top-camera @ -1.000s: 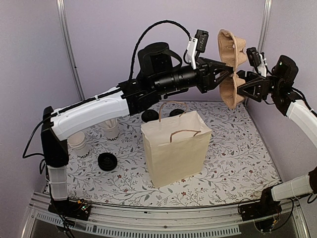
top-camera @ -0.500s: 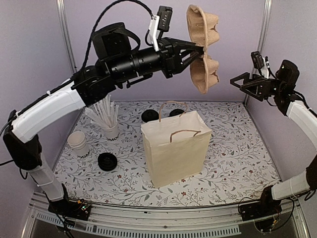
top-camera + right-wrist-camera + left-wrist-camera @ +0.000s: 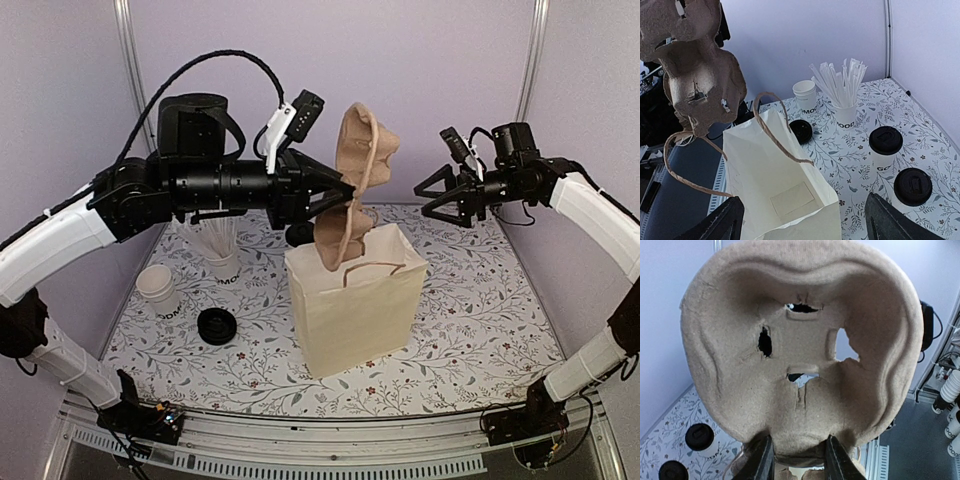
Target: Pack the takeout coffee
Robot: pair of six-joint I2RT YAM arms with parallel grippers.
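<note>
Overhead, left pincer (image 3: 343, 192) clamps the carrier (image 3: 368, 150) on edge above the bag (image 3: 355, 310); right pincer (image 3: 432, 198) hangs agape. Two coffees (image 3: 885, 141) stand upright on the counter (image 3: 480, 320) behind the bag, below and left of that free pincer.

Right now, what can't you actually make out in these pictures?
- Top view: the paper bag and the pulp carrier hide most of the lidded coffee cups; only one black lid peeks out.
- Left wrist view: the carrier fills the frame, blocking nearly all of the bag.
- Right wrist view: the cups' lettering is turned partly away, and the bottom edge cuts off the bag's lower half.
</note>
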